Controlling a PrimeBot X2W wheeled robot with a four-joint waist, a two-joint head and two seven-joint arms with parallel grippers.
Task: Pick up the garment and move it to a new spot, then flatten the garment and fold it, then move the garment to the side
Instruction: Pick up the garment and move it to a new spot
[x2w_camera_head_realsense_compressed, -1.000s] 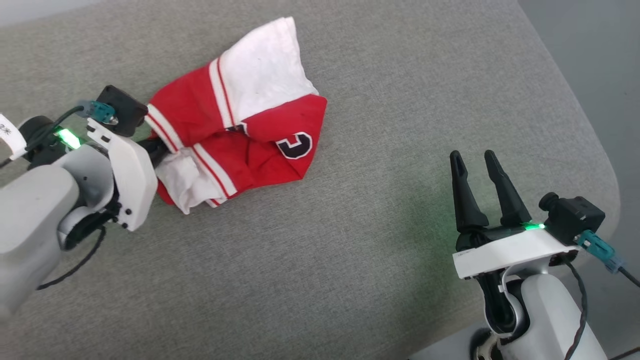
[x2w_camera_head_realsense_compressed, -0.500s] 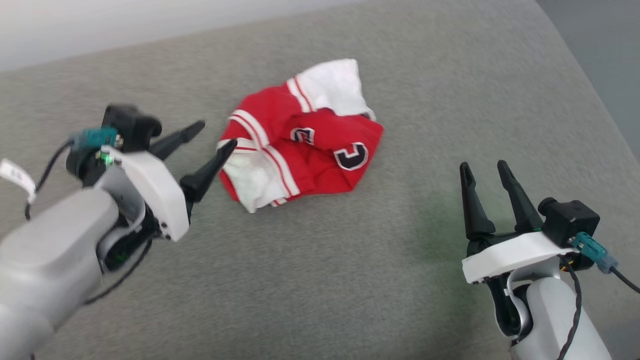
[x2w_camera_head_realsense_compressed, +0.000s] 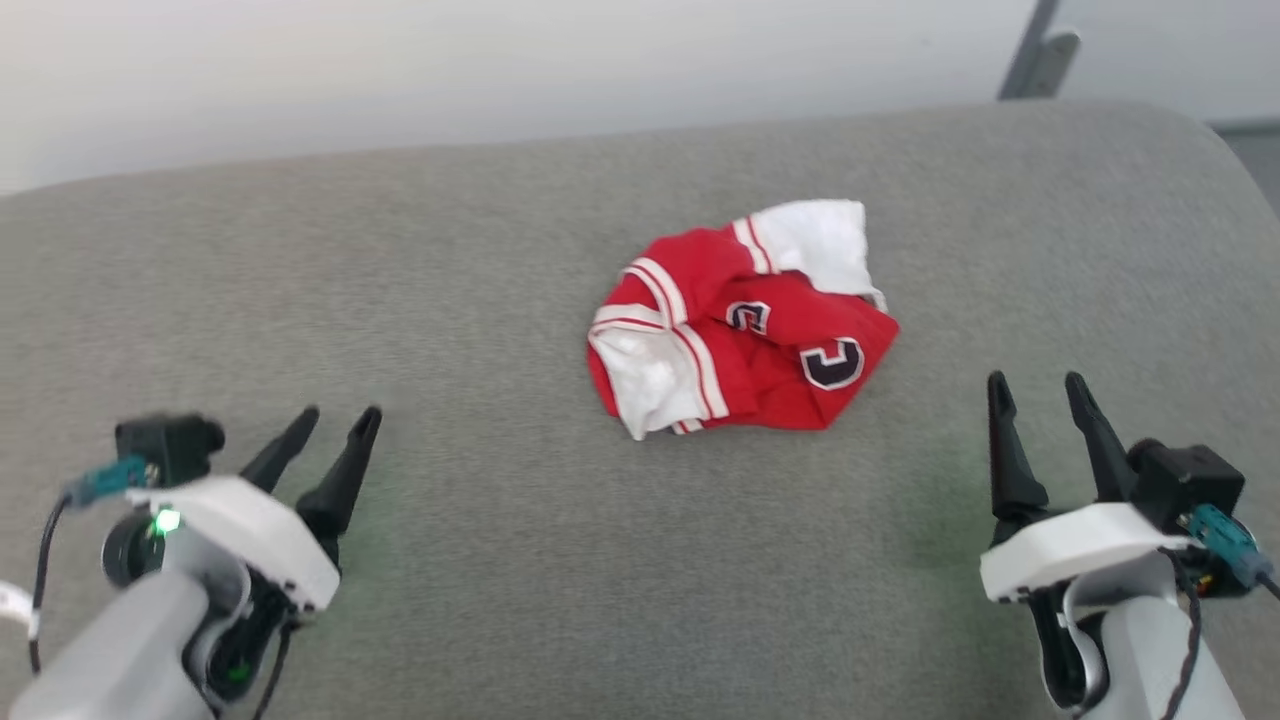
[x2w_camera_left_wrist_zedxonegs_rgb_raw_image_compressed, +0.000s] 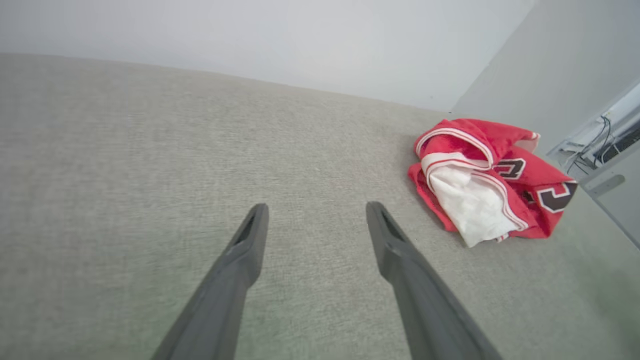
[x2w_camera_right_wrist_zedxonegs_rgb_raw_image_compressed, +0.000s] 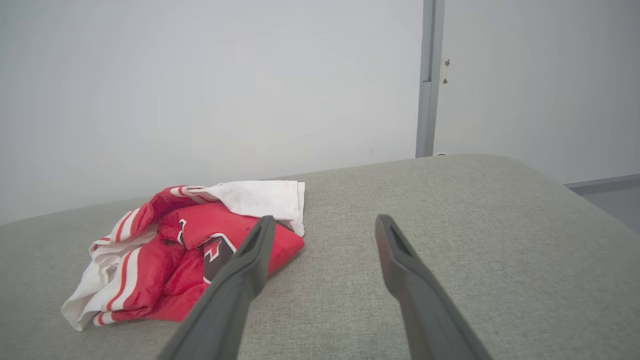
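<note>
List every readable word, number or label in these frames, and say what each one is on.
"C": large black white-edged character on the crumpled red soft-cloth shirt with white sleeves, seen turned round.
Smaller black character on the same shirt: partly lost in a fold, so unreadable.
No other text can be read.

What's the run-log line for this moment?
red jersey: crumpled on grey fabric surface | left gripper: open, empty, clear of jersey | right gripper: open, empty, clear of jersey | flatten: not yet done
</note>
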